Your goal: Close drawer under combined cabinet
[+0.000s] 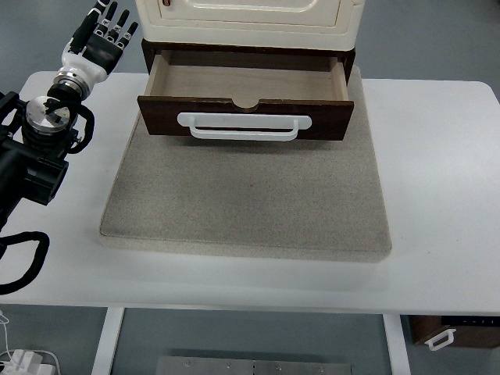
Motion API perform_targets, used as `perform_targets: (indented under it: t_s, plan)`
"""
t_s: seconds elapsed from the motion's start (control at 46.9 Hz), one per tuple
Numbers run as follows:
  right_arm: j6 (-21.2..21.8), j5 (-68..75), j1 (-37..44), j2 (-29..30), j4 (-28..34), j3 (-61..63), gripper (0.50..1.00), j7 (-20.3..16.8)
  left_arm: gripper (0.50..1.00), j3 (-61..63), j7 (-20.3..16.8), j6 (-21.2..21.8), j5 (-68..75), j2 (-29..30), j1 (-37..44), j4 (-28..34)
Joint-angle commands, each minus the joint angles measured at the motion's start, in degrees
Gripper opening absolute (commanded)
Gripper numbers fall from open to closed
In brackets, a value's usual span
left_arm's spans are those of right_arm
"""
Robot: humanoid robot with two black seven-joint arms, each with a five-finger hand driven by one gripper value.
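hovering left of open drawer [246, 117], left robot hand [103, 33], fingers extended, grasping nothing

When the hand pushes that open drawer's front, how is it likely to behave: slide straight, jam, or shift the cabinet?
The drawer looks empty, so probably light and easy to slide. Its rigid dark front with white handle should take a push without flexing. An off-centre push from the left hand might skew it; the cabinet could shift on the mat.
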Motion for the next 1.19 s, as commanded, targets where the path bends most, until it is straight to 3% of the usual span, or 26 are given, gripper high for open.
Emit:
perform_targets:
  t_s: [0.0, 0.32, 0.64, 0.874, 1.173]
  plan:
    - [0.00, -0.01, 0.00, 0.00, 0.00, 0.00, 0.952, 0.01, 1.000, 0.11, 0.00, 0.01, 0.06, 0.18, 0.01, 0.06]
    - [0.00, -0.01, 0.00, 0.00, 0.00, 0.00, 0.952, 0.01, 1.000, 0.73, 0.09, -2.36, 0.77, 2.73, -0.60, -0.21]
    - [0.00, -0.01, 0.00, 0.00, 0.00, 0.00, 0.952, 0.01, 1.000, 0.82, 0.00, -3.06, 0.86, 10.37, -5.17, -1.96]
    - [0.00, -0.01, 0.00, 0.00, 0.00, 0.00, 0.952, 0.01, 1.000, 0.90, -0.70, -3.06, 3.92, 16.44, -5.70, -10.57]
    - [0.00, -0.01, 0.00, 0.00, 0.00, 0.00, 0.952, 0.01, 1.000, 0.90, -2.73, -2.09, 11.14, 24.17, -6.23, -28.76]
